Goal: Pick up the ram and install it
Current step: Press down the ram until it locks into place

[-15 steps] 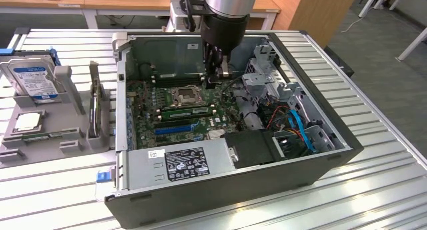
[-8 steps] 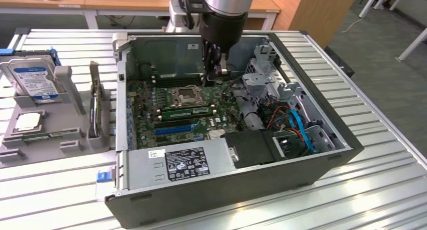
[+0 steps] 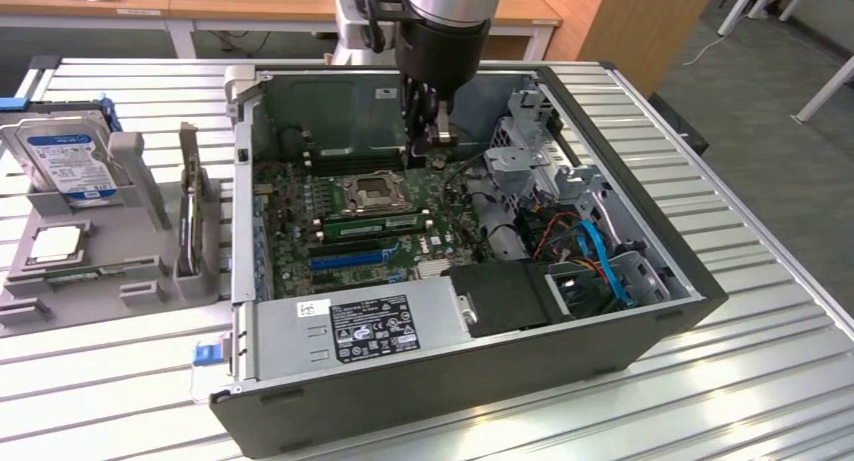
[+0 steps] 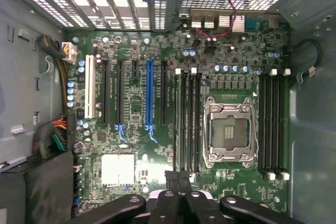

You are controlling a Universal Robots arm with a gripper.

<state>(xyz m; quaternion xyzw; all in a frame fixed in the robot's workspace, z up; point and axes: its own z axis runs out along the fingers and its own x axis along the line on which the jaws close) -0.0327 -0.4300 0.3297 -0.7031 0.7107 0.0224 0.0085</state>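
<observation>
An open computer case (image 3: 641, 231) lies on the table with its motherboard (image 3: 300, 206) facing up. A long, narrow green stick, the ram (image 3: 376, 223), sits edge-up in a slot between the empty CPU socket (image 3: 372, 192) and the blue expansion slot (image 3: 354, 258). My gripper (image 3: 438, 146) hangs inside the case above the board's far side, shut with nothing between its fingers. In the wrist view the shut gripper (image 4: 179, 179) hovers over the end of the memory slots (image 4: 190, 124) next to the CPU socket (image 4: 229, 132).
A grey parts holder (image 3: 80, 291) at the exterior view's left carries a hard drive (image 3: 67, 156), a silver CPU chip (image 3: 56, 243) and an upright expansion card (image 3: 191, 211). The power supply (image 3: 367, 326), drive cage (image 3: 534, 171) and blue cables (image 3: 601, 261) crowd the case's near and right sides.
</observation>
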